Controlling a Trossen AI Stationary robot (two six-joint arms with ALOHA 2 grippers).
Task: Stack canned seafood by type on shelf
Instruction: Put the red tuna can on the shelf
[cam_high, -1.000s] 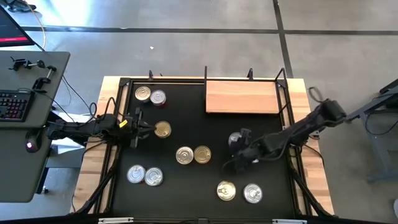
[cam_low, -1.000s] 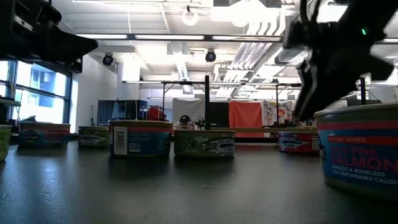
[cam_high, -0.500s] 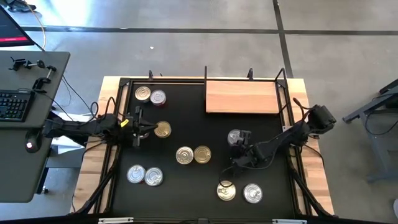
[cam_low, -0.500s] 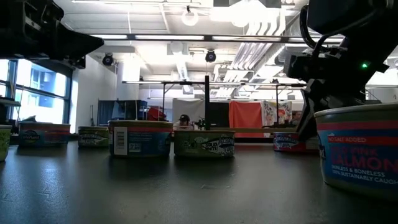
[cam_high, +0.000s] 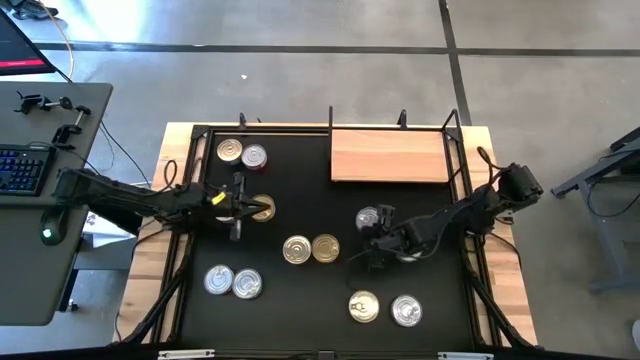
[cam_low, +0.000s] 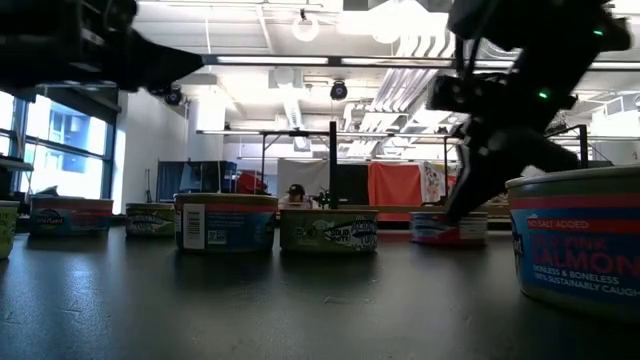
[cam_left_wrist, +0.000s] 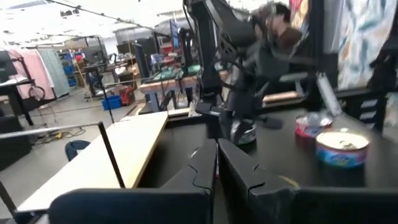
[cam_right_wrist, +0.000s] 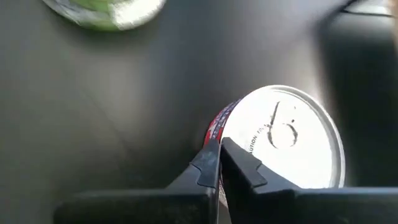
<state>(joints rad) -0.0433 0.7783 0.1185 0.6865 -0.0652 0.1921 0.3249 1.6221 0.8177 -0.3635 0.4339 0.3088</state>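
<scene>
Several round tins stand upright on the black table (cam_high: 300, 190). The light wooden shelf (cam_high: 390, 155) lies at the far right. My right gripper (cam_high: 377, 231) is shut beside a silver-topped, red-labelled tin (cam_high: 367, 218), which also shows in the right wrist view (cam_right_wrist: 283, 146) and the low view (cam_low: 447, 228). My left gripper (cam_high: 249, 208) is shut, just left of a gold-topped tin (cam_high: 264, 208). The left wrist view shows its shut fingers (cam_left_wrist: 217, 158) pointing across the table. My right gripper pushes the silver-topped tin with its shut fingertips (cam_right_wrist: 214, 158) against the tin's red side wall just under the lid rim (cam_right_wrist: 217, 127). The fingers come low from the table's right. The tin stands upright on the table. My left gripper: I cannot tell whether it touches the gold-topped tin.
A gold and a silver tin (cam_high: 241, 153) stand at the far left, two gold tins (cam_high: 310, 249) in the middle, two silver ones (cam_high: 232, 283) at the near left, and a gold and a silver one (cam_high: 384, 309) near right. Black rails edge the table (cam_high: 465, 170).
My left gripper has moved toward the table's right, up to the gold-topped tin. My right gripper has swung toward the table's left, and the silver-topped tin has slid a little leftward along the table, staying upright.
</scene>
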